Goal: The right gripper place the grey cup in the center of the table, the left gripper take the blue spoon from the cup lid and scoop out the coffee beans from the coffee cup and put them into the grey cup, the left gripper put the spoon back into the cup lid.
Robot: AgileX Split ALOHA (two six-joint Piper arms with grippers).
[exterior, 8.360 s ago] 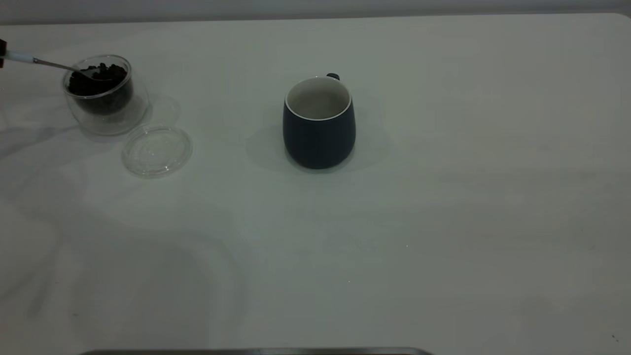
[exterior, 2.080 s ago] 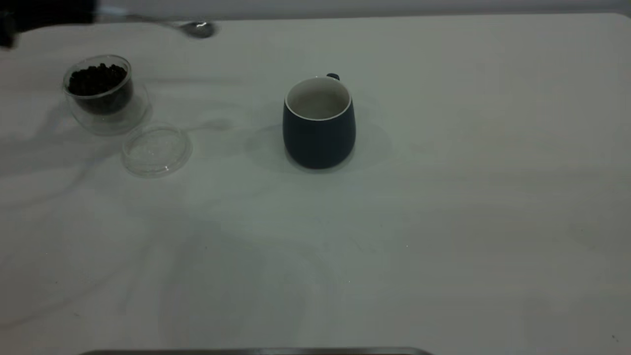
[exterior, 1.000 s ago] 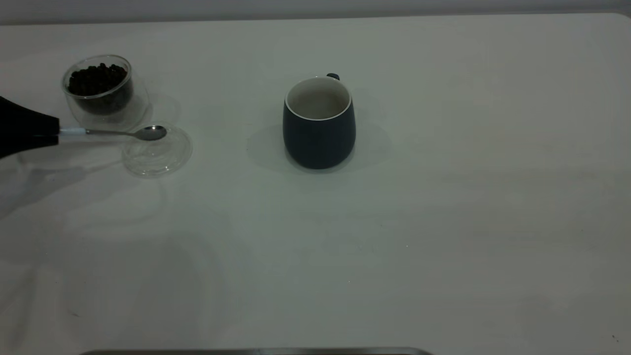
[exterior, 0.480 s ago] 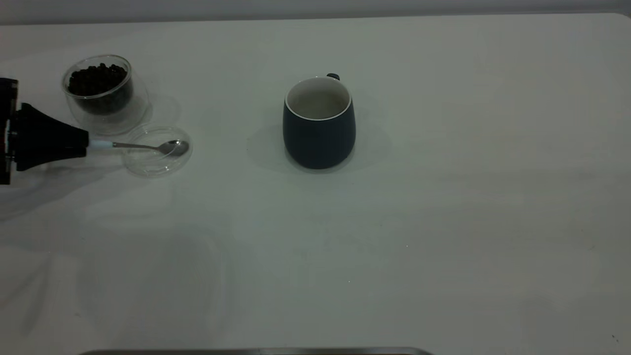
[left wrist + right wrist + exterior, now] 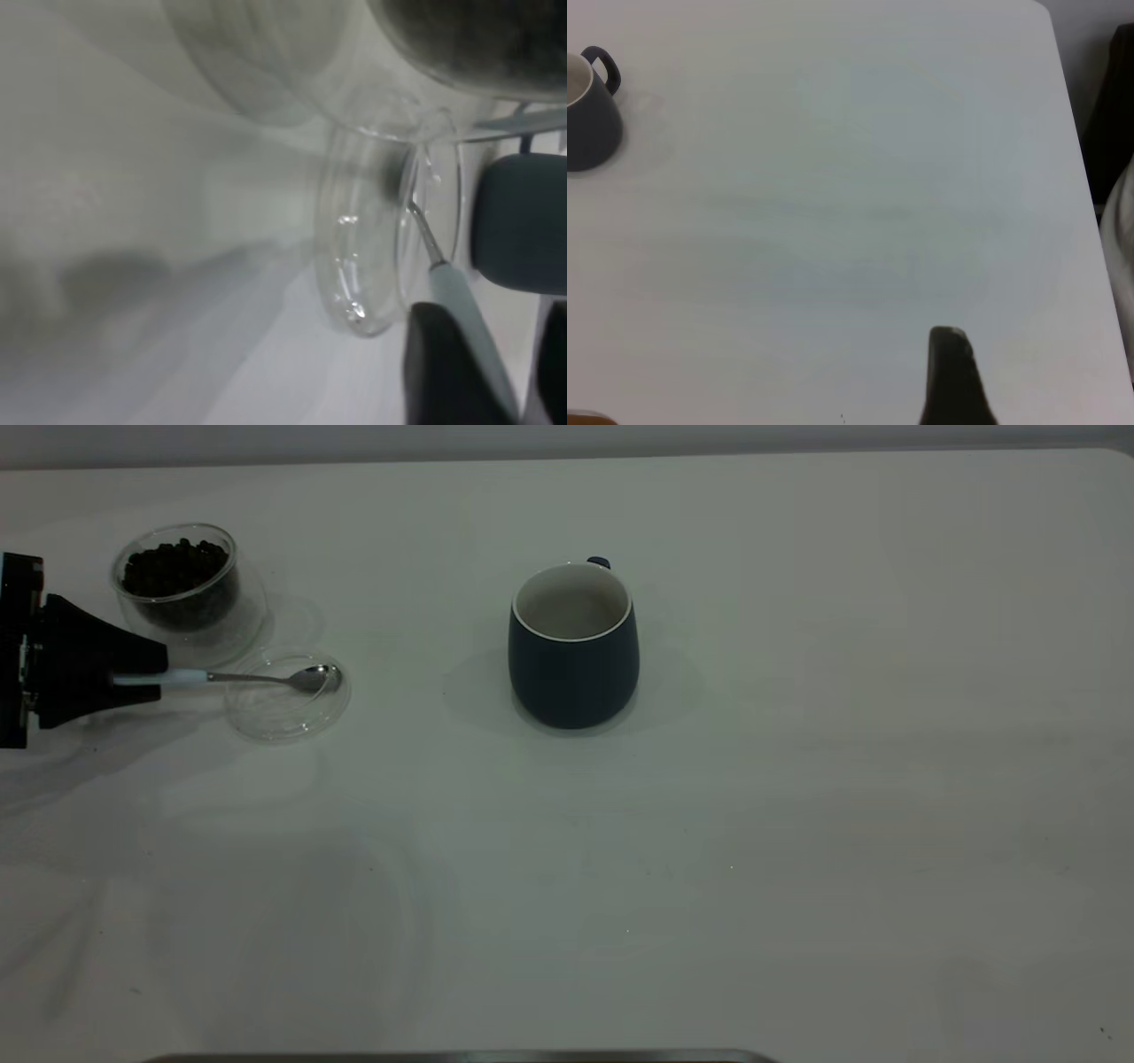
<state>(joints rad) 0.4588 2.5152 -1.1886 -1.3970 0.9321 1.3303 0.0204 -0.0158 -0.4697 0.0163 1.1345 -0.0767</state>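
Note:
The grey cup (image 5: 574, 651) stands upright mid-table, and its inside looks empty. The coffee cup (image 5: 186, 598), holding the coffee beans (image 5: 175, 567), stands at the far left. The cup lid (image 5: 285, 707) lies flat just in front of it. The blue spoon (image 5: 257, 678) has its metal bowl over the lid's far rim. Its pale handle (image 5: 456, 297) lies between the parted fingers of my left gripper (image 5: 162, 677), against one finger with a gap to the other. My right gripper (image 5: 950, 381) shows only as a dark tip over bare table, far from the grey cup (image 5: 585, 115).
The off-white table (image 5: 797, 824) stretches bare to the right and front of the grey cup. Its rounded far right corner and edge show in the right wrist view (image 5: 1063, 106). A dark strip runs along the near table edge (image 5: 461, 1057).
My left gripper brought the spoon down from high at the back to the lid, bowl first. In the last half second its fingers parted around the handle and the lid shifted slightly right.

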